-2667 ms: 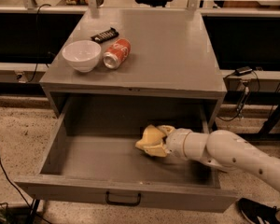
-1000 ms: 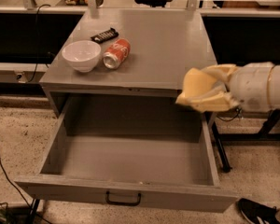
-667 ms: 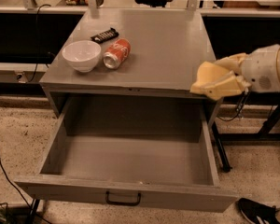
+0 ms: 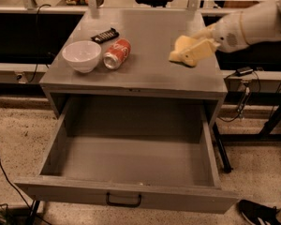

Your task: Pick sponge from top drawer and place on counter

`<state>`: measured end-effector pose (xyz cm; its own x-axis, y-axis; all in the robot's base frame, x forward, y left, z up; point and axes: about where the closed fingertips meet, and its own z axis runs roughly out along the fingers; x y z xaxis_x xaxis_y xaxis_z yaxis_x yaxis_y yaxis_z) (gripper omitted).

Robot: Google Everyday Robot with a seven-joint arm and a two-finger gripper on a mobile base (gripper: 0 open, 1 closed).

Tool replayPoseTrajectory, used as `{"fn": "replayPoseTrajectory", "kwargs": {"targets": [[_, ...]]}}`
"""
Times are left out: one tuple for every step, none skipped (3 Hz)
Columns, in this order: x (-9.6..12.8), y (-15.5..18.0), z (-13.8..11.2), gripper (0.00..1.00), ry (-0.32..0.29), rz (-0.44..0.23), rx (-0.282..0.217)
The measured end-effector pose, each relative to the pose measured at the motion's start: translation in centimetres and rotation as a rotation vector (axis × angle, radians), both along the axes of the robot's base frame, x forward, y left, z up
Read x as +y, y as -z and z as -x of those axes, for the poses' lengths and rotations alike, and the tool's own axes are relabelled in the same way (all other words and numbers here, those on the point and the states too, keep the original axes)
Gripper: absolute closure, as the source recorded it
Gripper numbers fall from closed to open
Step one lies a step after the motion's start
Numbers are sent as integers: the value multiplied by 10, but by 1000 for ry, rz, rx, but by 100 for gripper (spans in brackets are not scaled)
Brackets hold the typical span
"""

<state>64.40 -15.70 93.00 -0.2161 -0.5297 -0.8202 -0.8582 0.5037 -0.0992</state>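
Observation:
The top drawer (image 4: 131, 161) is pulled wide open and its grey interior holds nothing; its black pull handle (image 4: 124, 200) faces the front. My gripper (image 4: 189, 53) reaches in from the right and sits low over the right side of the counter (image 4: 154, 25). It is opening around the pale-yellow sponge (image 4: 182, 45), which is between the cream-yellow fingers just above the counter top. I cannot tell whether the sponge touches the surface.
On the left part of the counter stand a white bowl (image 4: 82, 55), a red soda can (image 4: 117, 53) lying on its side, and a black bar-shaped packet (image 4: 105, 34). Cables and a table leg (image 4: 271, 121) are to the right; a shoe (image 4: 260, 212) lies on the floor.
The gripper took the sponge out of the drawer, lifted it, and carried it up and back over the right side of the counter. The drawer is now bare.

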Motion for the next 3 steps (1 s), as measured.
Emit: {"fn": "replayPoseTrajectory", "kwargs": {"targets": [[44, -22, -35, 14, -44, -23, -84], [83, -9, -67, 0, -41, -14, -131], [83, -9, -67, 0, -41, -14, -130]]}}
